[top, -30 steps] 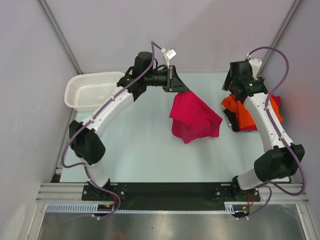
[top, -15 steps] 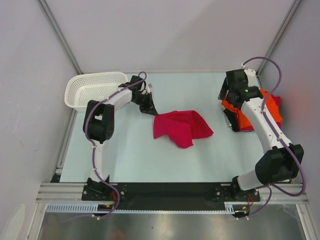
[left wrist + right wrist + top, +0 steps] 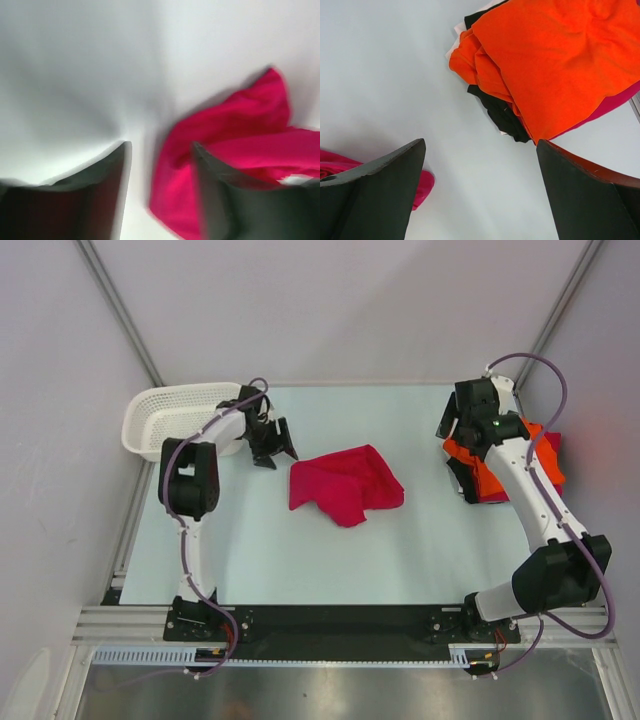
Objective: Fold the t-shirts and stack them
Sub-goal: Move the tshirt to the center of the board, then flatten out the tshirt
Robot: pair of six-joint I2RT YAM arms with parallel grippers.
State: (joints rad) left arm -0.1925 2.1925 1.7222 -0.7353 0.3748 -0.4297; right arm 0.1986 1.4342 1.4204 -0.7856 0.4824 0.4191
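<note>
A crimson t-shirt lies crumpled on the middle of the table, blurred in the left wrist view. My left gripper hangs open just left of it, holding nothing. At the right, an orange t-shirt tops a pile, with black cloth and another crimson t-shirt showing under it. My right gripper is open above the pile's left edge, with bare table between its fingers.
A white mesh basket stands at the back left, right behind the left gripper. Grey walls and frame posts close in on both sides. The arm bases are bolted to the near rail.
The left gripper lowered the crimson t-shirt onto the table, let go of it and drew back left toward the basket. The shirt now lies flatter and further left. The right arm barely moved.
</note>
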